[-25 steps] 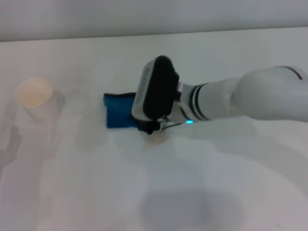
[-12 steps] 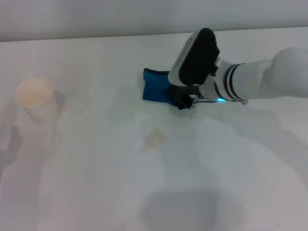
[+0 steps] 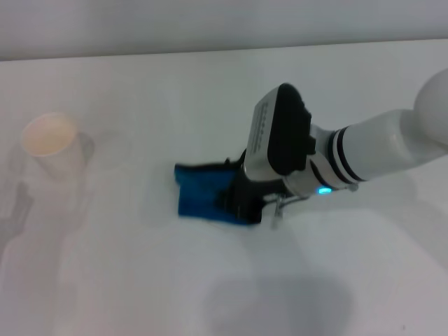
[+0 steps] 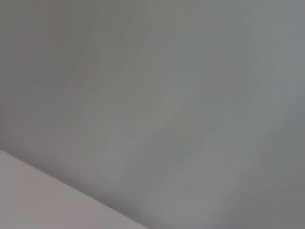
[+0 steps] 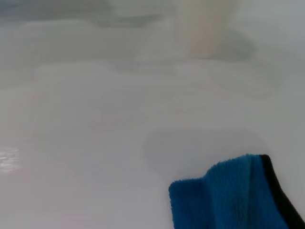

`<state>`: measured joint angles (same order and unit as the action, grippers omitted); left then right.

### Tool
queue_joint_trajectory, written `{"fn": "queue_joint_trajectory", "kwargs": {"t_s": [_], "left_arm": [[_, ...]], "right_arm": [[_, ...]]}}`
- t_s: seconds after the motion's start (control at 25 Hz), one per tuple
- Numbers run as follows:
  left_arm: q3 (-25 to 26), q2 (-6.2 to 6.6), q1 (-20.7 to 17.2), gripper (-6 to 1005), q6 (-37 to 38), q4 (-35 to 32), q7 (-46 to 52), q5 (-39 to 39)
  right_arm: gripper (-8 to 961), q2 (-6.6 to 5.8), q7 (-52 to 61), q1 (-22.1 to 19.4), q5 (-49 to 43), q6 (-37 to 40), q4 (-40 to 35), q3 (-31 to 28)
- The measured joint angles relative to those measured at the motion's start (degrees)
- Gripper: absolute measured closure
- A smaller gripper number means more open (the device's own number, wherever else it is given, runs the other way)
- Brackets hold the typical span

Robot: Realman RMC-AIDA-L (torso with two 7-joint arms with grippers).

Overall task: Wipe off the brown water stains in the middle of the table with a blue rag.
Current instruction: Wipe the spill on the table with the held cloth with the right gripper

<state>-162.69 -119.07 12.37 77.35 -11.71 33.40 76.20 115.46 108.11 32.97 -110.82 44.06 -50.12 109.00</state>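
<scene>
My right gripper [image 3: 241, 199] reaches in from the right and sits low on the white table [image 3: 126, 280], shut on the blue rag [image 3: 204, 192]. The rag lies flat on the table's middle, spread out to the left of the gripper, its black trim showing along the far edge. In the right wrist view a corner of the blue rag [image 5: 236, 195] with its black edge lies on the table. The brown water stains are hidden; no brown mark shows around the rag. My left gripper is out of view, and its wrist view shows only a plain grey surface.
A cream paper cup [image 3: 50, 143] stands upright at the table's left, well apart from the rag. It also shows blurred beyond the rag in the right wrist view as the cup [image 5: 205, 28]. Faint wet sheen lies between cup and rag.
My right gripper dragged the rag from the back centre toward the front and left, over the spot where the brown blotch showed half a second ago. That blotch no longer shows.
</scene>
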Motion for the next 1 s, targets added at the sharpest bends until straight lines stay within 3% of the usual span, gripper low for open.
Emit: {"fn": "queue_joint_trajectory", "kwargs": {"t_s": [0.16,0.44,1.0], "left_arm": [[0.0,0.04,0.01,112,0.13,0.02,0.0,0.0],[0.0,0.07,0.07,111,0.17,0.14,0.0,0.0],[0.01,0.12,0.29,111,0.3,0.85,0.61,0.0]], "right_arm": [[909,0.0,-0.65,0.59,0.27,6.87,-0.28,-0.13],[905,0.14,-0.76,0.13,0.91,11.45,-0.61,-0.77],[889,-0.21,-0.85,0.99,-1.01,-4.52,2.81,-5.26]]}}
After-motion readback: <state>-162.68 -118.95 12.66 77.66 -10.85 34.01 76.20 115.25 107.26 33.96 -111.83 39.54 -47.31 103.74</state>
